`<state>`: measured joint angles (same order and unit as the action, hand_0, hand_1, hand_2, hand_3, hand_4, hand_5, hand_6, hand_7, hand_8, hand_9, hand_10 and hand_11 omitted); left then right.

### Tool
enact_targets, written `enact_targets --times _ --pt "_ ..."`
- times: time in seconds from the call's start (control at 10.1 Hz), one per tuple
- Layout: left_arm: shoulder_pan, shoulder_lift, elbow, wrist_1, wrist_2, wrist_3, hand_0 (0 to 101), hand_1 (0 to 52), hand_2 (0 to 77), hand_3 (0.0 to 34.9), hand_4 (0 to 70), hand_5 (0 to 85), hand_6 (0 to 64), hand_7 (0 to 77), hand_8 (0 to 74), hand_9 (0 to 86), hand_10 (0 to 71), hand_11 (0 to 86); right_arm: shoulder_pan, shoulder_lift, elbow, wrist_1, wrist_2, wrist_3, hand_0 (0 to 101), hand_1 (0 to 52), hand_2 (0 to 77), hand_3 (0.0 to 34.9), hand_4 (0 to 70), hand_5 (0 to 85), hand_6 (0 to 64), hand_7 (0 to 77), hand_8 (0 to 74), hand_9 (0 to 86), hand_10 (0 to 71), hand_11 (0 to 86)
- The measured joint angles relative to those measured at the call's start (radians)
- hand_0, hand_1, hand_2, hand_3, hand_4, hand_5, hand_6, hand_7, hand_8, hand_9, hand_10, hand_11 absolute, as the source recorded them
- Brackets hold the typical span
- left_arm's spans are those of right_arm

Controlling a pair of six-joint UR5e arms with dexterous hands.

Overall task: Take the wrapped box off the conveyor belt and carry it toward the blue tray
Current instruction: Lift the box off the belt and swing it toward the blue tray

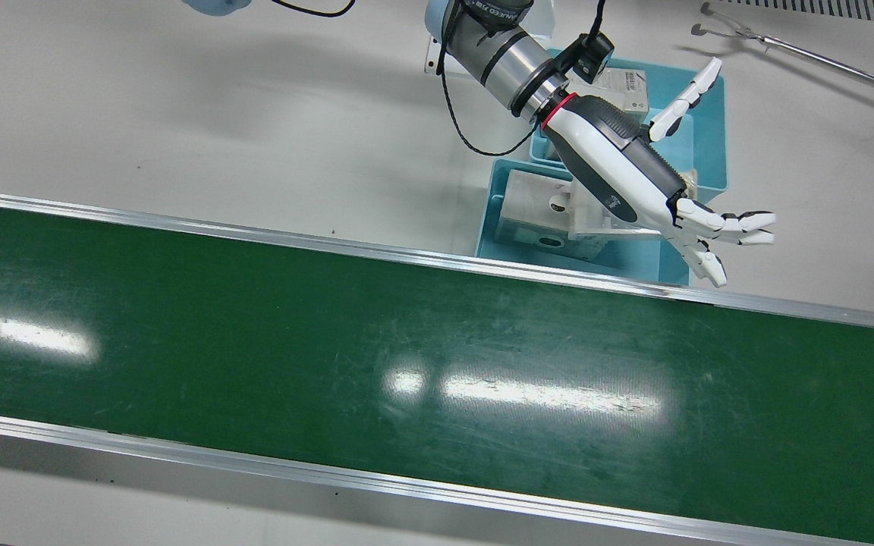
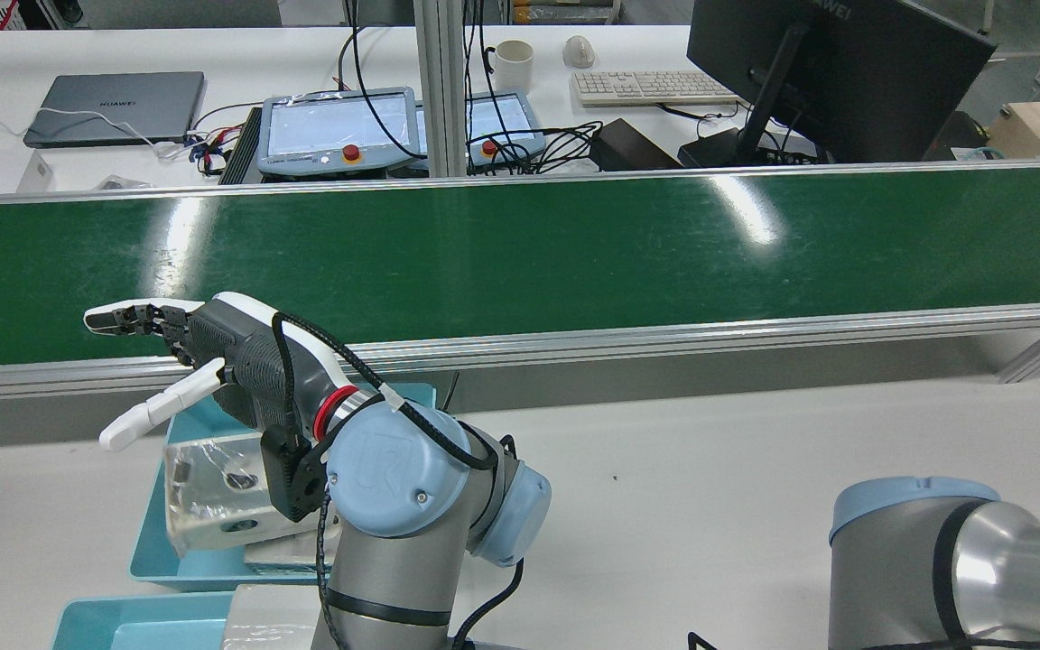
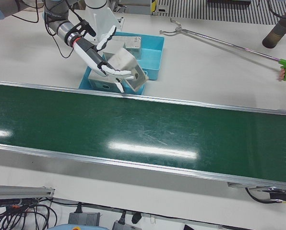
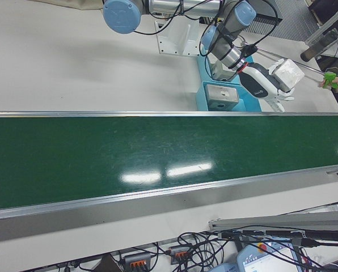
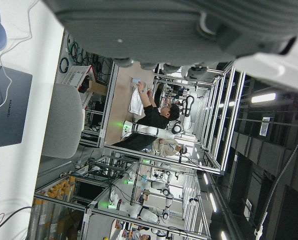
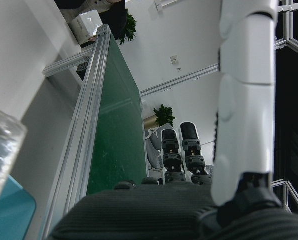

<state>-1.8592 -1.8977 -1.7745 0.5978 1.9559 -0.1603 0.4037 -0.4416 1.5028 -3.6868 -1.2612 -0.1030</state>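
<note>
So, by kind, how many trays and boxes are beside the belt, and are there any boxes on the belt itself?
Blue trays: 2, near and far
Boxes in the trays: 3, two in the near one, one in the far one
Boxes on the conveyor belt: 0
Total: 5

The left arm is reaching forward with its wrist nearly level, and the left hand is hovering flat, fingers spread and empty. The right arm is sitting low; its hand, seen by the rear camera too, is perhaps open.
</note>
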Motion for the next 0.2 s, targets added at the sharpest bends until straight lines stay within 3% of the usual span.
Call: enact_targets --times 0.2 --pt "0.000 0.000 0.000 0.000 0.000 0.000 0 0.0 0.5 0.0 0.0 1.1 0.5 0.5 0.5 0.5 0.5 0.5 0.004 -0.006 0.029 -0.002 0.005 0.005 50 10.9 1.6 0.0 13.6 21.8 7.1 12.0 0.0 1.1 0.0 1.1"
